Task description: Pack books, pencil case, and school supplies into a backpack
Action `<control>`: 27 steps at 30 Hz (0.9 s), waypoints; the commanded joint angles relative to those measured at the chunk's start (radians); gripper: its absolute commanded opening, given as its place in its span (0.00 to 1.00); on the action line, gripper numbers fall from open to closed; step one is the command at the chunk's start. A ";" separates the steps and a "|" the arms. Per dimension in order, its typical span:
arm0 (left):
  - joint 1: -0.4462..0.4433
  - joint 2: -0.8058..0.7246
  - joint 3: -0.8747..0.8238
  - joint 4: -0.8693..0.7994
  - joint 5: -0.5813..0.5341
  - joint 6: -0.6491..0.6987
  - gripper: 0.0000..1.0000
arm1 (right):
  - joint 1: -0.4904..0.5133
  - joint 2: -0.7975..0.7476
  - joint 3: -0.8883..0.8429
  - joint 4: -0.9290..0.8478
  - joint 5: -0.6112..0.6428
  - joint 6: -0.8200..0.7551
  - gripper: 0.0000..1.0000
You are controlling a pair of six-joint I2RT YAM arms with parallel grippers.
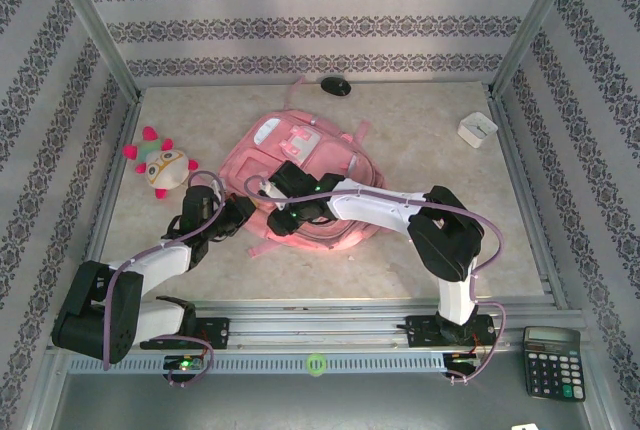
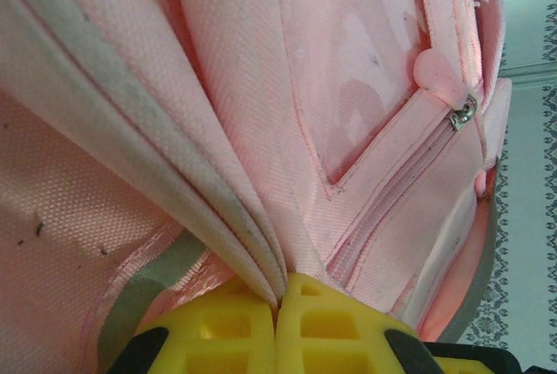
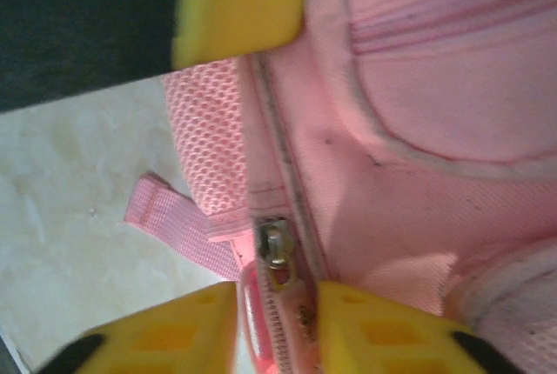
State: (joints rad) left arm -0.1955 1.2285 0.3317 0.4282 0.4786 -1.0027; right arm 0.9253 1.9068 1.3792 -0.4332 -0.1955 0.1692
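Observation:
The pink backpack (image 1: 330, 165) lies flat in the middle of the table. My left gripper (image 1: 240, 216) is at its near left edge, shut on a fold of the backpack's fabric (image 2: 261, 252). My right gripper (image 1: 287, 202) rests on the backpack's near side. Its fingers (image 3: 365, 339) sit close on either side of the zipper (image 3: 280, 304), just below the metal slider (image 3: 275, 247). At the backpack's far end are a small whitish oblong (image 1: 268, 133) and a pink squarish piece (image 1: 301, 140); I cannot tell whether they are school supplies or panels. Books and pencil case are out of view.
A plush toy (image 1: 160, 165) lies left of the backpack. A white square box (image 1: 477, 129) sits at the back right and a dark oval object (image 1: 337, 87) at the back wall. A black calculator (image 1: 552, 360) lies off the table at the front right.

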 commanded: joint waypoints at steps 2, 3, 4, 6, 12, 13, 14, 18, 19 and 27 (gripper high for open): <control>-0.017 -0.022 0.033 0.034 0.063 0.025 0.05 | -0.023 0.042 0.029 -0.025 0.008 0.018 0.47; -0.017 -0.026 0.033 0.033 0.064 0.025 0.05 | -0.027 0.046 0.033 -0.026 0.013 0.024 0.47; -0.018 -0.030 0.033 0.029 0.064 0.026 0.05 | -0.029 0.049 0.036 -0.025 0.013 0.033 0.48; -0.018 -0.036 0.033 0.023 0.062 0.029 0.05 | -0.037 0.061 0.050 -0.043 -0.003 0.053 0.51; -0.017 -0.039 0.038 0.016 0.063 0.035 0.05 | -0.039 0.066 0.058 -0.106 -0.094 0.075 0.44; -0.017 -0.037 0.038 0.016 0.062 0.035 0.05 | -0.040 0.053 0.051 -0.103 -0.121 0.079 0.43; -0.018 -0.037 0.039 0.016 0.062 0.036 0.05 | -0.042 0.039 0.044 -0.096 -0.148 0.088 0.43; -0.017 -0.032 0.036 0.021 0.062 0.035 0.05 | -0.057 -0.043 0.005 -0.036 -0.272 0.138 0.40; -0.018 -0.032 0.032 0.024 0.062 0.032 0.05 | -0.058 -0.070 -0.002 -0.025 -0.269 0.146 0.40; -0.018 -0.030 0.013 0.050 0.064 0.018 0.05 | -0.035 -0.151 0.003 -0.085 0.002 0.138 0.56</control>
State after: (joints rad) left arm -0.1967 1.2190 0.3351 0.4202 0.4866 -0.9962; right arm 0.8791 1.7512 1.3663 -0.4801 -0.2996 0.3153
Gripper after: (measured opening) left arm 0.047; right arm 0.561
